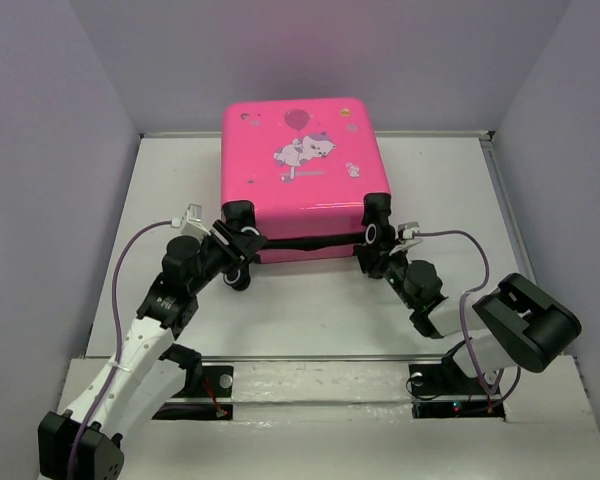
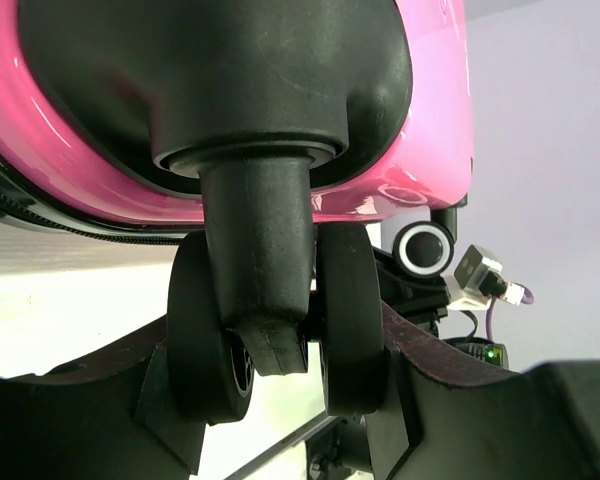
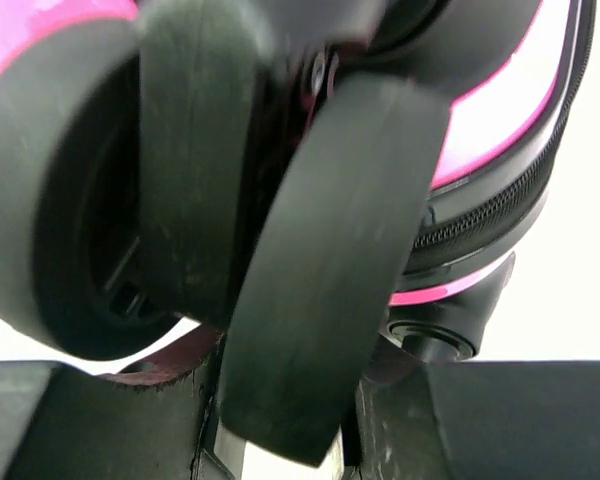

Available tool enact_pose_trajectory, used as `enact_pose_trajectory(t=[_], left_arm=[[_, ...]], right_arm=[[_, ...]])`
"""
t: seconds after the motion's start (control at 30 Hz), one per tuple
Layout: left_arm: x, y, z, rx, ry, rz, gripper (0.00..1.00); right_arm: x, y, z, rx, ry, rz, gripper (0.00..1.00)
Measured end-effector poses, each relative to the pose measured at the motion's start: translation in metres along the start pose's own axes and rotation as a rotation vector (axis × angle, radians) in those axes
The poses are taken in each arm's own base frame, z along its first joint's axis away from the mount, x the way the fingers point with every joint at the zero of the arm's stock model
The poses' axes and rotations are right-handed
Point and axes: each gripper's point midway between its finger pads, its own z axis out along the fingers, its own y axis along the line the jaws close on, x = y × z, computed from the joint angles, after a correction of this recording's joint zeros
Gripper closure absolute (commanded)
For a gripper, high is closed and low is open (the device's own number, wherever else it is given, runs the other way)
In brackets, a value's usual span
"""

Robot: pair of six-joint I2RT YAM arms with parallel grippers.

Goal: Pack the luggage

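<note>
**A:** How many cases are sitting out there?

**B:** Just one. A bright pink hard-shell suitcase [image 1: 265, 190] with rounded corners is lying flat and shut on the white table [image 1: 320, 310], towards the far middle, with its printed lid facing up. One white cartoon animal [image 1: 305, 152] is showing on the lid, under one pink balloon [image 1: 298, 120].

**A:** And the arms?

**B:** Two are reaching in, one to each near corner. The left gripper [image 1: 242, 240] is clamping the near-left black caster [image 2: 265, 300]. Its two fingers [image 2: 70, 420] are pressing against the twin wheels from either side.

**A:** The right one?

**B:** The right gripper [image 1: 375, 240] is sitting at the near-right black caster [image 3: 320, 260]. That wrist view is coming out blurred, so I am not managing to tell whether those fingers are gripping a wheel or merely flanking it.

**A:** Wheels counted?

**B:** At least three casters are showing from above, each carrying two wheels.
</note>
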Motion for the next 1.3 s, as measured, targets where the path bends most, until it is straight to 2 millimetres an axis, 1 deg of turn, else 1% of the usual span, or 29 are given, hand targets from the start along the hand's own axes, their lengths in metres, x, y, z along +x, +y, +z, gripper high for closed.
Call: enact_pose_trajectory(t=[0.17, 0.3, 0.5, 0.63, 0.77, 0.87, 0.97, 1.0, 1.07, 1.13, 1.17, 1.3], left_arm=[[0.0, -0.002, -0.004, 0.005, -0.002, 0.002, 0.94], [0.001, -0.002, -0.005, 0.005, 0.001, 0.005, 0.94], [0.003, -0.001, -0.007, 0.002, 0.006, 0.012, 0.94], [0.004, -0.001, -0.007, 0.003, 0.008, 0.015, 0.94], [0.004, -0.001, -0.007, 0.002, 0.008, 0.016, 0.94], [0.003, -0.001, -0.007, 0.003, 0.007, 0.017, 0.94], [0.003, -0.001, -0.008, 0.001, 0.005, 0.02, 0.94], [0.003, -0.001, -0.008, 0.001, 0.005, 0.021, 0.94], [0.003, 0.0, -0.008, 0.001, 0.005, 0.023, 0.94], [0.003, 0.0, -0.008, 0.001, 0.004, 0.025, 0.94], [0.003, 0.0, -0.008, 0.0, 0.004, 0.025, 0.94], [0.002, 0.0, -0.008, -0.001, 0.001, 0.025, 0.94]], right_arm=[[0.001, -0.003, 0.003, 0.016, -0.004, -0.003, 0.65], [0.0, -0.005, 0.003, 0.027, -0.008, -0.012, 0.59], [0.0, -0.007, 0.002, 0.034, -0.008, -0.03, 0.54], [-0.002, -0.015, 0.001, 0.055, -0.013, -0.031, 0.54], [-0.007, -0.023, -0.001, 0.073, -0.023, -0.037, 0.58], [-0.009, -0.026, -0.002, 0.079, -0.021, -0.048, 0.58], [-0.011, -0.027, -0.003, 0.078, -0.023, -0.052, 0.61], [-0.011, -0.027, -0.002, 0.079, -0.022, -0.054, 0.67], [-0.011, -0.028, -0.002, 0.076, -0.018, -0.057, 0.69], [-0.01, -0.03, 0.0, 0.076, -0.013, -0.07, 0.74], [-0.01, -0.029, 0.002, 0.072, -0.011, -0.074, 0.8], [-0.015, -0.024, 0.011, 0.045, -0.012, -0.079, 0.93]])
